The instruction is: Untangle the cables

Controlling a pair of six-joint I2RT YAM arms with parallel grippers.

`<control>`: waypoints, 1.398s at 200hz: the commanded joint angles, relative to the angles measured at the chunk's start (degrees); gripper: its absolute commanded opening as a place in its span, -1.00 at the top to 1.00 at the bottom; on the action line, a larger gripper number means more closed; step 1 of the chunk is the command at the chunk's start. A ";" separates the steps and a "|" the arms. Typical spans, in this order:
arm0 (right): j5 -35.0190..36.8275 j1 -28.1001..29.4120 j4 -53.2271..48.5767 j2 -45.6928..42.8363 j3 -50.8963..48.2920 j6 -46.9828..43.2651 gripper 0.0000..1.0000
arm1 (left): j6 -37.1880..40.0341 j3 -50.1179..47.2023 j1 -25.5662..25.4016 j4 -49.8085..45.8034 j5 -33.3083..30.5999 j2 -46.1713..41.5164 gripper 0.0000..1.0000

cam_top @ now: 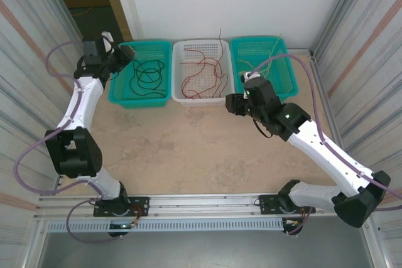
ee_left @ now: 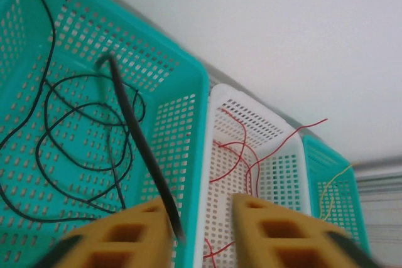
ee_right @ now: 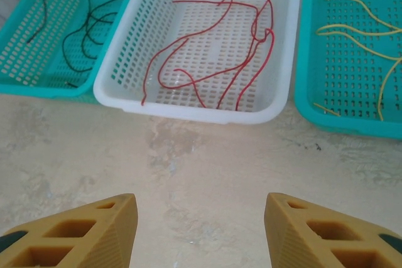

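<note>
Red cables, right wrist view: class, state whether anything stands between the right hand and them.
The white basket has its near wall between the open right hand and the red cables lying inside; reaching them likely means going over that rim.

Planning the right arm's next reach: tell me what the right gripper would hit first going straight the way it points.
Most likely the near wall of the white basket, dead ahead of the open right gripper past bare table; if it tilts steeper, the table comes first. Depth is unclear.
</note>
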 commanded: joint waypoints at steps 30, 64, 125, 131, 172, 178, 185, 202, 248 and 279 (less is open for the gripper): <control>-2.37 -0.93 0.65 0.28 1.80 0.62 -0.10 | -1.20 -10.87 0.27 1.04 0.59 -6.66 -0.18; -3.19 -0.88 1.48 -1.56 1.71 1.59 -0.13 | 3.75 -16.14 0.27 -4.77 -0.61 -18.45 -0.33; 0.61 -0.98 13.74 -14.94 -8.23 4.91 -0.54 | 13.68 -23.82 0.22 -11.70 -14.29 -40.94 -0.79; 0.40 -0.94 16.15 -16.45 -9.98 4.65 -0.62 | 14.38 -25.58 0.18 -11.15 -16.42 -42.22 -0.85; 7.56 -1.58 27.50 -18.47 -21.87 8.37 -0.98 | 11.55 -40.82 0.18 0.10 -35.30 -40.85 -0.97; 10.43 -1.67 26.58 -17.56 -22.83 7.81 -0.98 | 12.45 -43.79 0.18 3.47 -35.61 -39.82 -0.97; 14.40 -2.06 24.69 -16.12 -23.43 7.14 -0.98 | 15.11 -46.62 0.18 7.83 -35.37 -38.69 -0.97; 18.12 -5.48 18.17 -11.95 -23.31 5.28 -0.98 | 23.32 -52.09 0.18 17.54 -37.97 -34.75 -0.97; 23.72 -20.29 23.34 -13.51 -37.64 13.97 -0.98 | 30.86 -58.64 3.30 34.97 -36.33 -25.54 -0.97; 34.85 -24.98 28.19 -11.53 -42.21 13.36 -0.98 | 35.66 -60.17 3.21 46.99 -29.65 -18.59 -0.97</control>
